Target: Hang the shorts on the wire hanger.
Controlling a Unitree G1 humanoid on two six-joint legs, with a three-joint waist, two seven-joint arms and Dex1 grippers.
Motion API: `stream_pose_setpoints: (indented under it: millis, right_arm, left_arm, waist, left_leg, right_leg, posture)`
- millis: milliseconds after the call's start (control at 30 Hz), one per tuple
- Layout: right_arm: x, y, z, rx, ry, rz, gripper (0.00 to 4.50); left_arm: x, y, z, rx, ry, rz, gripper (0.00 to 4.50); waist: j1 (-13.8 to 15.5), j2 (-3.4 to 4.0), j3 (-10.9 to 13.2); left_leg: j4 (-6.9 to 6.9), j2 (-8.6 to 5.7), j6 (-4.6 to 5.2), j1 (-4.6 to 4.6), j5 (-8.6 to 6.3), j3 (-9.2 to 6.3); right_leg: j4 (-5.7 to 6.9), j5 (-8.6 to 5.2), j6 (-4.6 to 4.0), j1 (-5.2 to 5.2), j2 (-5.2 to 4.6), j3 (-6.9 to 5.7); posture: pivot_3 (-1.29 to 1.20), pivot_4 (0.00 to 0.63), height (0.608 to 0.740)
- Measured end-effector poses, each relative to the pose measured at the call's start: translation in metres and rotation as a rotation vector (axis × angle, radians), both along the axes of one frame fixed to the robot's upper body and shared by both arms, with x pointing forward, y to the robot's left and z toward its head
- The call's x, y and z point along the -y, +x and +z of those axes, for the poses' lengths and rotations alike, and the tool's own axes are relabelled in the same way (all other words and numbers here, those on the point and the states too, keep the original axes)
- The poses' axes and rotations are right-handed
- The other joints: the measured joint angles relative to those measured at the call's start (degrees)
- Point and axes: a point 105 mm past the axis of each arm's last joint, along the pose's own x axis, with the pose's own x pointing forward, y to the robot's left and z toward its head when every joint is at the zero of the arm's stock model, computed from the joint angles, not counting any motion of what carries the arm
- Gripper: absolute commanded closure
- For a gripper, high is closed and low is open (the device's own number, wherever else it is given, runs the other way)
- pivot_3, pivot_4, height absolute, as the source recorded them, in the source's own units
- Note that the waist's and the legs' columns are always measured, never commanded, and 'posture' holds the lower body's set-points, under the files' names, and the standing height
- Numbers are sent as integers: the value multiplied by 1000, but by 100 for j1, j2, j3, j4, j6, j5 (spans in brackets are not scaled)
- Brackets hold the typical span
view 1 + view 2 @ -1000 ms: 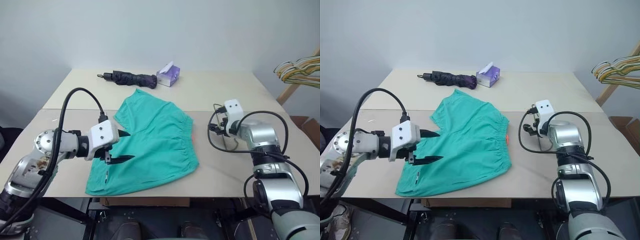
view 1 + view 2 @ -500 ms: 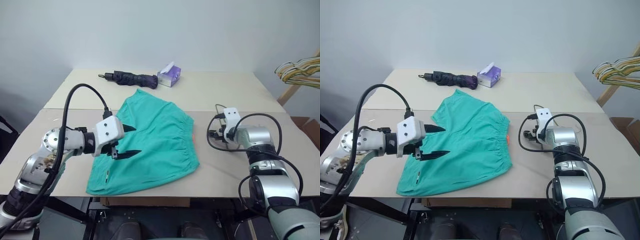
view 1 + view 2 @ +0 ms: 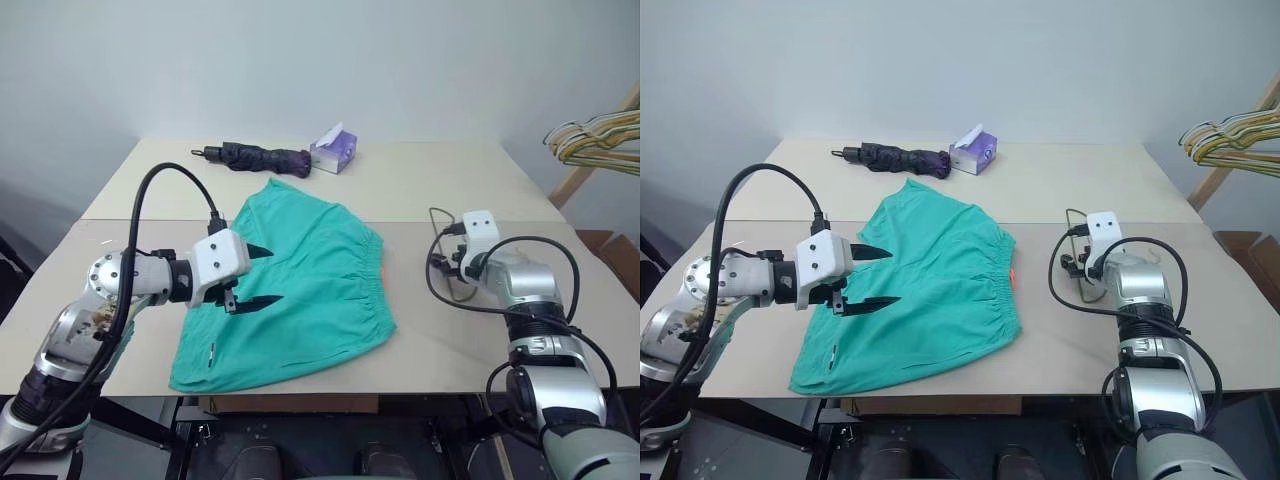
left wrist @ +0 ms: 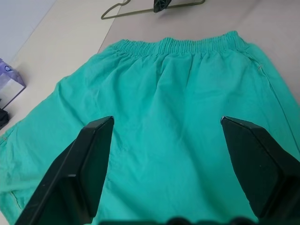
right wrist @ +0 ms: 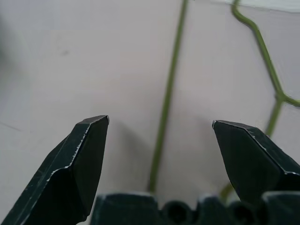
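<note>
Head view: shorts (image 3: pixel 295 285) lie flat on the table (image 3: pixel 430 180), unhung, my left gripper (image 3: pixel 255 275) spread above them; right wrist view: my right gripper (image 5: pixel 159 124) spread over the wire hanger (image 5: pixel 166 101), apparently untouched.

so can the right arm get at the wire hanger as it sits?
Probably yes. The right tool is open and pointed down at the table with the hanger's wire lying flat between its fingers, nothing covering it. The shorts lie off to the side, apart from it.
</note>
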Motion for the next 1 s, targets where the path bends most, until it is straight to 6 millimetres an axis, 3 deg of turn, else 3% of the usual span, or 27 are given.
stream_pose_setpoints:
  millis: [67,167,267,400,600,833,1000]
  right_arm:
    - [1,-5,-13,-58,37,-12,336]
    - [-5,-5,-12,-70,62,9,336]
    - [-8,-6,-13,-83,65,23,913]
    - [-12,-6,-15,-93,65,26,2176]
    - [-15,-6,-16,-105,60,23,4435]
    - [-18,-6,-14,-90,49,37,4435]
    - [-24,-6,-7,56,-93,114,4435]
  left_arm:
    - [3,0,0,0,-16,-6,570]
    - [6,0,3,3,-39,-16,570]
    - [9,0,5,2,-65,-23,525]
    - [10,0,6,3,-72,-23,525]
    - [9,1,6,7,-65,-16,525]
    - [9,6,6,39,-73,25,525]
    - [26,25,29,1,-339,124,525]
  waist:
    - [-20,0,0]
    - [-53,-1,-1]
    - [-78,-1,-1]
    - [-78,-2,-2]
    - [-78,-6,-4]
    - [-74,-7,-4]
    - [-42,-4,-3]
  left_leg:
    - [0,0,0,0,0,0]
    - [0,0,0,5,0,-3]
    - [-1,0,1,13,0,-3]
    - [-1,0,0,25,0,-4]
    - [-2,1,1,44,0,-5]
    - [-2,1,0,41,0,-5]
    - [0,-3,1,26,0,-15]
  right_leg:
    - [0,0,0,1,0,0]
    - [-1,0,0,7,1,0]
    - [-1,0,0,14,1,1]
    - [-2,0,0,29,1,-1]
    - [-3,-1,1,46,1,-1]
    - [-4,-1,1,46,1,-1]
    - [-6,1,5,38,1,-4]
  posture:
    - [129,0,740]
    - [129,0,740]
    - [133,0,740]
    - [140,0,740]
    - [148,0,740]
    - [149,0,740]
    - [150,0,740]
